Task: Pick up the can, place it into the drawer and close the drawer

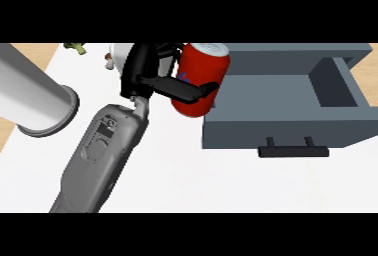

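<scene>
the red can (201, 82) with its silver top was held up above the white counter (184, 175), tilted a little, its top toward the far edge of the view. it sat just beside the left wall of the grey drawer (280, 125), overlapping that wall's corner in the view but not inside the open compartment. a small blue mark showed on its side near the thumb.

the hand (151, 75), black and at the end of a grey forearm (103, 150) that rose from the lower left of the view, was curled round the can: the thumb crossed the can's front and the fingers wrapped over near its top. which of the robot's hands this was could not be told for sure from the view; it looked like the left one, coming in at the left side.

the drawer stood pulled open, its dark handle (294, 150) facing the near edge.

a large pale grey cylinder (33, 95) lay at the left edge. a small greenish object (74, 47) and a white object (117, 55) sat at the far edge, partly hidden behind the hand.
</scene>
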You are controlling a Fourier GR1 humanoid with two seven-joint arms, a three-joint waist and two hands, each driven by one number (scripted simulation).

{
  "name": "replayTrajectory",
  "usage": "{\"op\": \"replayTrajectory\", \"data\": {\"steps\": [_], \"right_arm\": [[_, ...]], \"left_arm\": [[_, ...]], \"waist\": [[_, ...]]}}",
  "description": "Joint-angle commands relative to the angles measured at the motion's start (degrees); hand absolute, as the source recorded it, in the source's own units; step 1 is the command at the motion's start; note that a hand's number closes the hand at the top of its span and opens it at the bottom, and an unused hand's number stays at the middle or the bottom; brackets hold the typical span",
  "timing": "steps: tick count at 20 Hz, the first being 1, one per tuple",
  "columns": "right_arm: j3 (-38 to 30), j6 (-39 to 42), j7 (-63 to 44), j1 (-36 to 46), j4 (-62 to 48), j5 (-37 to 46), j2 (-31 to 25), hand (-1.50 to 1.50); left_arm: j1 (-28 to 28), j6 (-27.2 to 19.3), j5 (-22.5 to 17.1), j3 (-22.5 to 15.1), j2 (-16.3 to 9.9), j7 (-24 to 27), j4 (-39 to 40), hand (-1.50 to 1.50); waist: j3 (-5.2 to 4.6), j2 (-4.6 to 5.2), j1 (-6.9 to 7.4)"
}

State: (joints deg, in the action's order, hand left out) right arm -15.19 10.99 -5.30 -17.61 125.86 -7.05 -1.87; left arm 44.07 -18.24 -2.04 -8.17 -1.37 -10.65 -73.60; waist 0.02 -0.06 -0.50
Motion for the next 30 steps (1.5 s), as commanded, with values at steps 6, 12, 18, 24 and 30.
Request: {"op": "replayTrajectory", "data": {"steps": [6,12,18,24,30], "right_arm": [[-1.96,-0.05,0.64,4.67,-4.78,-0.18,-1.41,-1.5],[-2.76,1.57,-0.89,1.02,-0.53,-2.1,-1.42,-1.5],[-0.87,2.11,2.19,0.79,-2.93,0.94,0.06,-1.5],[-1.0,1.67,-2.53,3.93,-0.7,-1.32,-1.39,-1.5],[1.83,-0.43,-1.79,3.48,-0.67,3.28,1.35,-1.5]], "left_arm": [[15.71,-7.39,-2.05,-3.01,1.35,-2.52,10.85,1.5],[25.57,-11.38,-4.72,-4.68,1.36,-3.06,20.44,1.5],[31.33,-14.25,-10.56,-8.44,1.37,-0.54,28.85,1.5],[37.55,-14.57,-14.42,-10.18,1.37,1.14,37.21,1.5],[44.37,-14.53,-16.46,-9.75,1.37,2.07,45.39,1.5]], "waist": [[0.01,0.21,-0.51],[0.02,0.25,-1.26],[0.05,0.46,-1.99],[0.07,0.68,-2.94],[0.1,0.93,-3.59]]}}
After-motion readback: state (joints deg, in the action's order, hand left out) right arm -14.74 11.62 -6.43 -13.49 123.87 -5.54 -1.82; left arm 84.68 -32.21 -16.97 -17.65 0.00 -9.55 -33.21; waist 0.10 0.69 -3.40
